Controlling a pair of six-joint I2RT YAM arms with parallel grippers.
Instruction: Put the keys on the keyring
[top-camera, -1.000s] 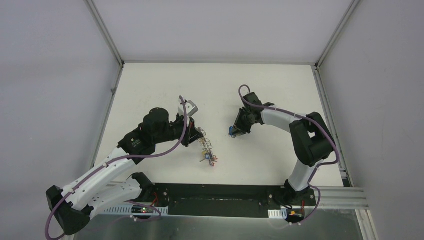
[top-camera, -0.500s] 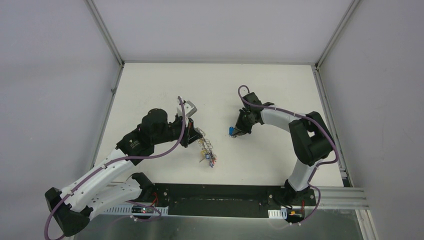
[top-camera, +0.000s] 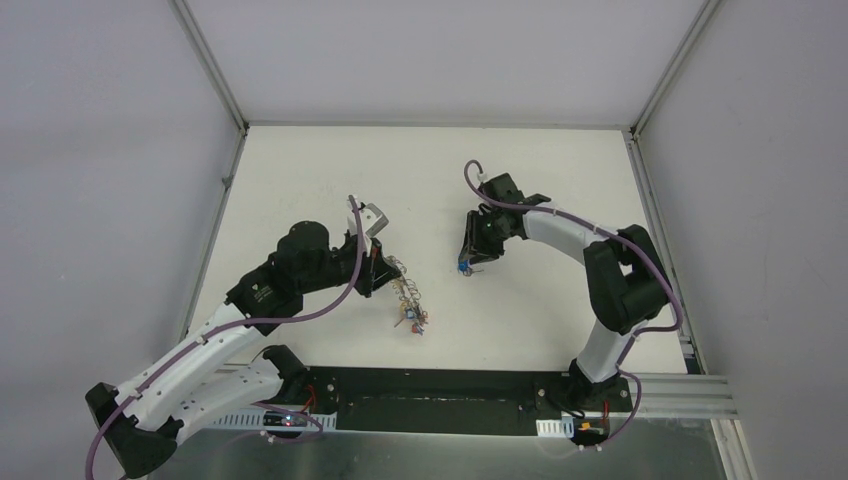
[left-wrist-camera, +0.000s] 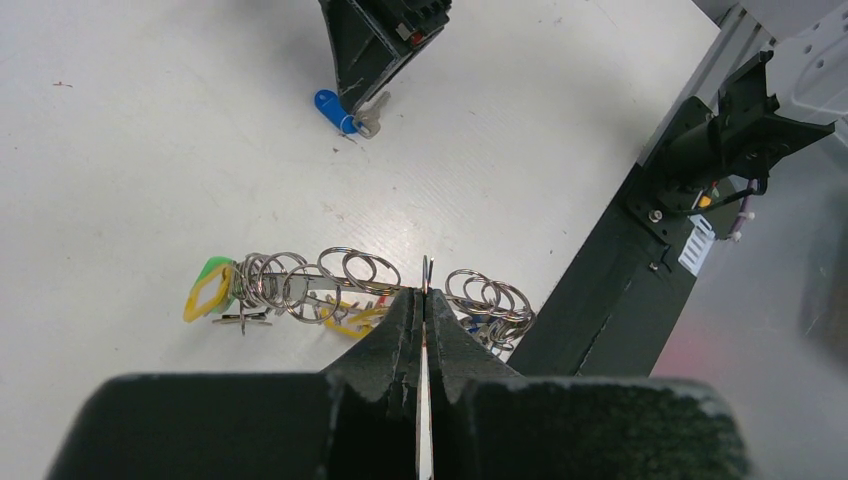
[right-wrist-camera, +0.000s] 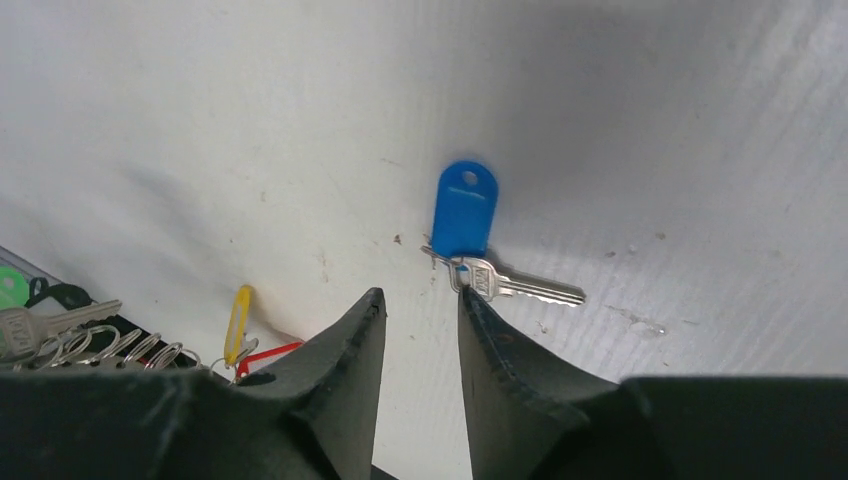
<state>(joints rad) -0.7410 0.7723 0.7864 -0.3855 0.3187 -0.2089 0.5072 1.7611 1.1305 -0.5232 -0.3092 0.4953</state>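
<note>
Slippage worries us: our left hand (left-wrist-camera: 424, 300), pressed together on one loop of the silvery coiled keyring (left-wrist-camera: 292, 285), may lose it; our right hand (right-wrist-camera: 420, 308) — spread, empty — hovers by the blue-tagged silver key (right-wrist-camera: 466, 212), lying flat on the white worktop (right-wrist-camera: 660, 110), hard to pinch.

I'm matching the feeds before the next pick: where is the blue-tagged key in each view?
Top external: the blue-tagged key lies mid-picture on the table, at the tips of the right gripper.
Left wrist: the key is upper middle, under the other arm's fingers.
Right wrist: the key is at centre, just beyond the open fingers.
Shared landmark: the keyring, lower left of the key, directly below it in the left wrist view.
</note>
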